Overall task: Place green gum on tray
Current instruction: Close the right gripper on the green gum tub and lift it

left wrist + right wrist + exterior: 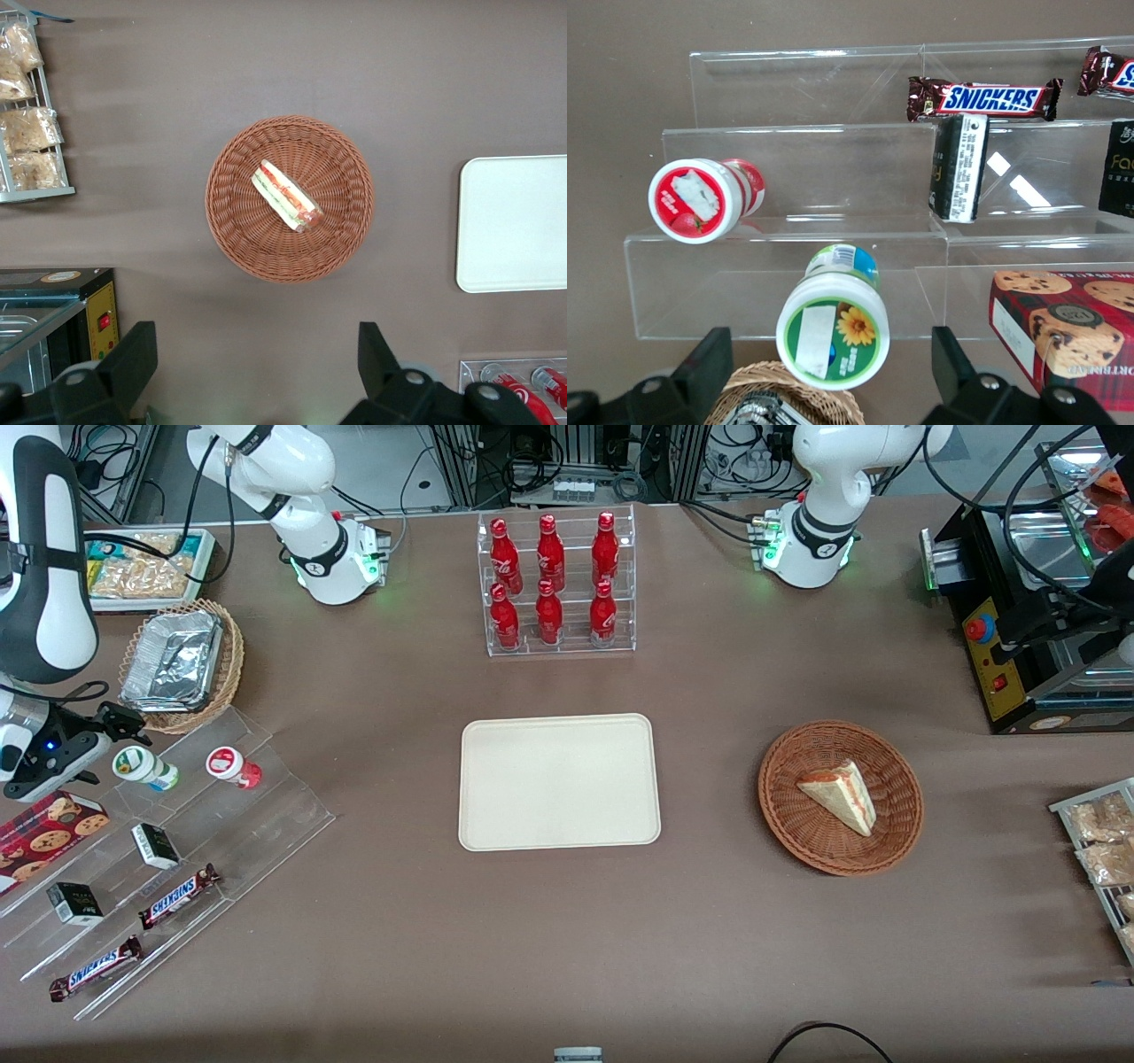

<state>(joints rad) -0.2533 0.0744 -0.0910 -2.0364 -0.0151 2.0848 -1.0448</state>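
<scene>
The gripper point(828, 376) is open, its fingers wide apart well above the round, smooth green gum point(832, 329) on the clear plastic shelf point(788, 257). The flat tray point(559, 781) sits mid-table.

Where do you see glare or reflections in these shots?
Front view: shine on the foil tray; end effector near the green gum. Right wrist view: bright glints on the clear acrylic shelf. Left wrist view: the tray looks evenly lit.
</scene>
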